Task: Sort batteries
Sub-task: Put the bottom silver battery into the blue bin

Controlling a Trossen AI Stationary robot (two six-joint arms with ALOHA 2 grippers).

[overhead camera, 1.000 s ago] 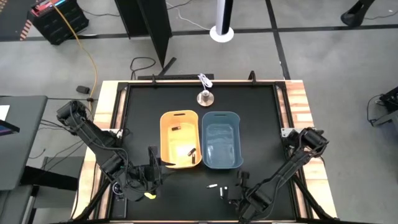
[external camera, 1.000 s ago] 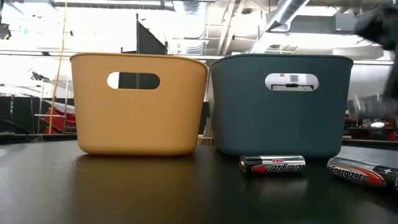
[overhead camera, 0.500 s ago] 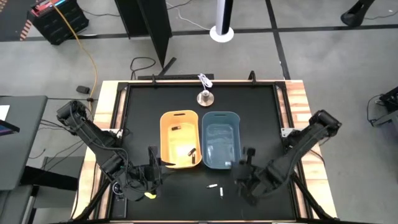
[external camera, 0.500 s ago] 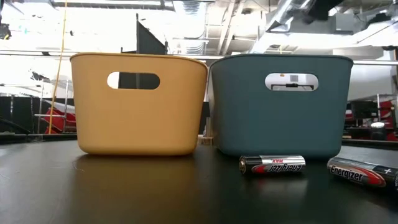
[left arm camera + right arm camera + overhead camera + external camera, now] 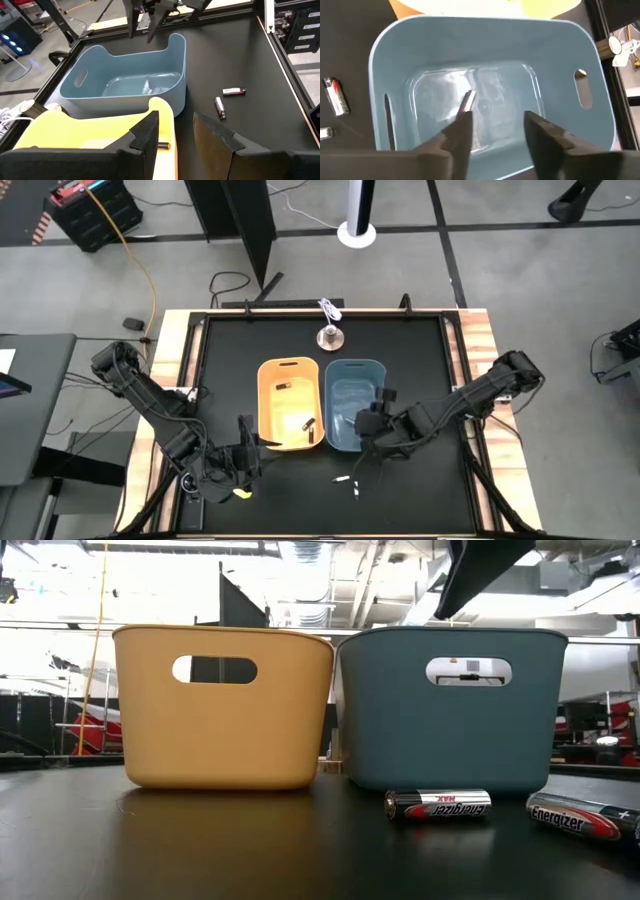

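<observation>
A yellow tub (image 5: 290, 405) and a blue tub (image 5: 355, 405) stand side by side in the middle of the table. My right gripper (image 5: 495, 125) hangs open above the blue tub's near right part (image 5: 368, 425). A blurred silver battery (image 5: 466, 101) shows inside the blue tub. Two batteries (image 5: 342, 479) (image 5: 356, 490) lie on the table near the front edge, also seen in the low view (image 5: 438, 805) (image 5: 580, 818). Dark batteries (image 5: 310, 430) lie in the yellow tub. My left gripper (image 5: 182, 135) stands open at the yellow tub's near left corner, nothing between its fingers. My right gripper points down into the blue tub with its fingers apart. The blurred silver battery (image 5: 465, 105) shows just past one fingertip (image 5: 462, 122), and I cannot tell whether that finger touches it.
A silver bell-shaped object (image 5: 329, 335) and a white cable (image 5: 328, 308) sit at the table's far edge behind the tubs. Bare black table lies to the left and right of the tubs.
My right gripper has risen from the table beside the two loose batteries and gone toward the far edge, coming to stand over the blue tub. The two batteries on the table have stayed where they were.
</observation>
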